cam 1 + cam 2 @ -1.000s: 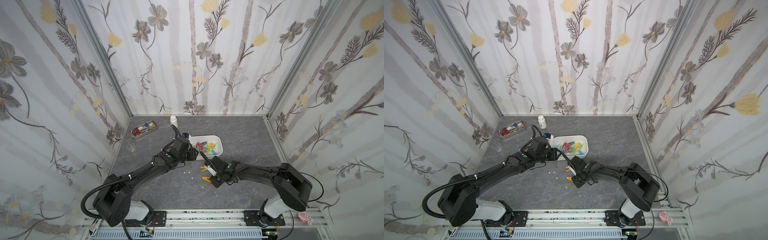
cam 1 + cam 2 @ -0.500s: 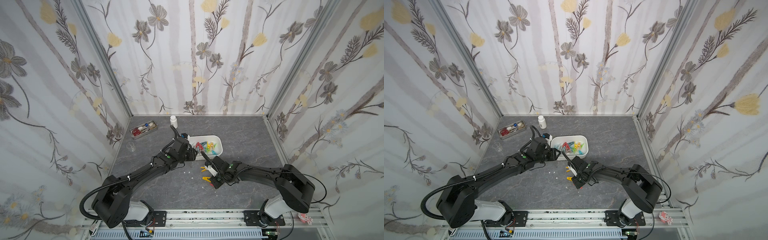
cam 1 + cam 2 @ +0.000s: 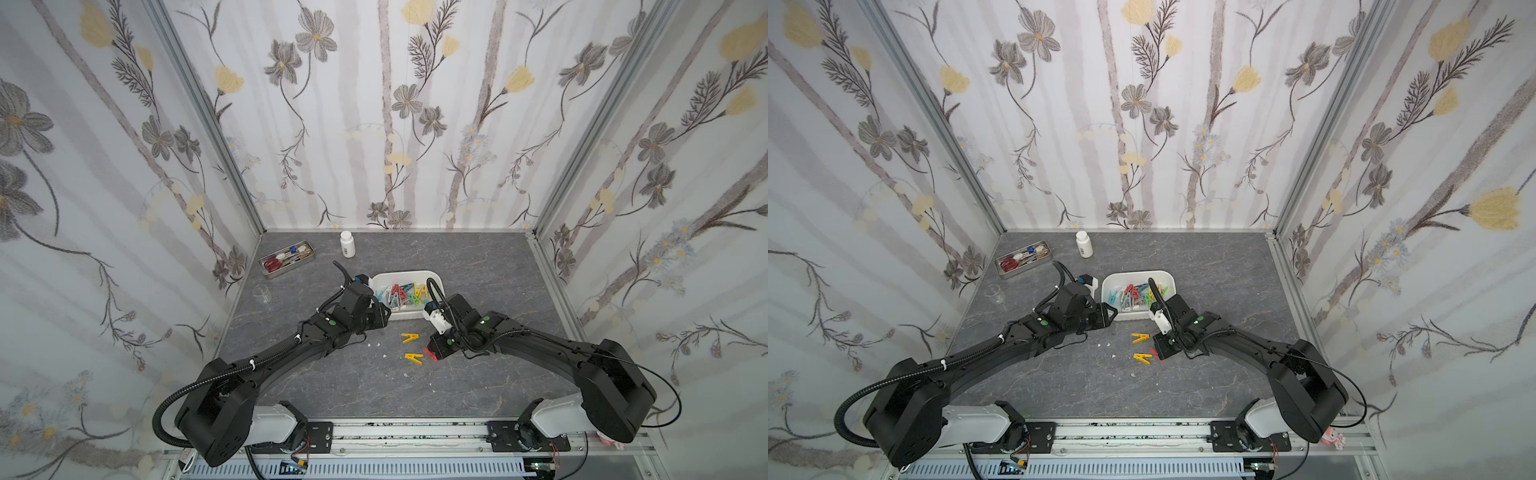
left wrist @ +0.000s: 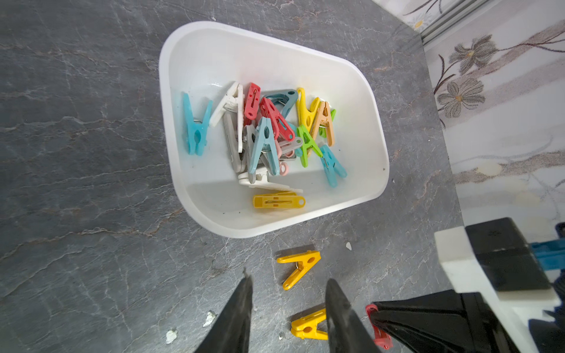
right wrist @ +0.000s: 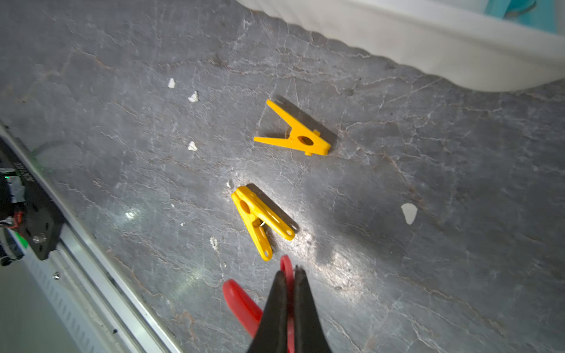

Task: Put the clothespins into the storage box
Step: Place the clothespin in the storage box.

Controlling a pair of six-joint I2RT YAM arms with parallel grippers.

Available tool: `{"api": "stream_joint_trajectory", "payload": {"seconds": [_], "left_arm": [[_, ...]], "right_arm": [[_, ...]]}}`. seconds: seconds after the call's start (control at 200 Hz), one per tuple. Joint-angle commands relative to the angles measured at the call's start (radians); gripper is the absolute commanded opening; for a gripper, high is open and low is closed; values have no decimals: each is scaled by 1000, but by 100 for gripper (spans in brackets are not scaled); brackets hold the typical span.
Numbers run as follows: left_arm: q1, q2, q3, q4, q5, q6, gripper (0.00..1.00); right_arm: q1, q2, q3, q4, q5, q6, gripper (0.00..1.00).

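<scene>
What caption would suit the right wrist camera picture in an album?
Right gripper shut on a red clothespin; two yellow clothespins lie on the grey table near the white storage box.

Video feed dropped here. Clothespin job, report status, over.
Right gripper shut on red clothespin, low over table. Left gripper open, empty, beside storage box. Two yellow clothespins loose on table. Nothing blocking the box.

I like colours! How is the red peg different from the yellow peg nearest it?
The red peg is pinched in the shut right gripper; the yellow peg lies free. The red peg is partly hidden; the yellow peg shows whole. Both sit outside the storage box.
</scene>
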Motion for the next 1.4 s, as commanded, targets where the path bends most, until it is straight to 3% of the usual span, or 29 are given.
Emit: {"api": "stream_joint_trajectory", "payload": {"seconds": [0.0,0.53,1.399], "left_arm": [[2,-7,-9,23,-17,-19,39],[4,-89,-77,-4,-33,-56,39],[3,-118,-106,-30,-27,-99,40]], "right_arm": [[-31,-31,31,62,-52,27,0],[-200,94,279,227,-49,60,0],[-213,380,365,312,-16,35,0]]}}
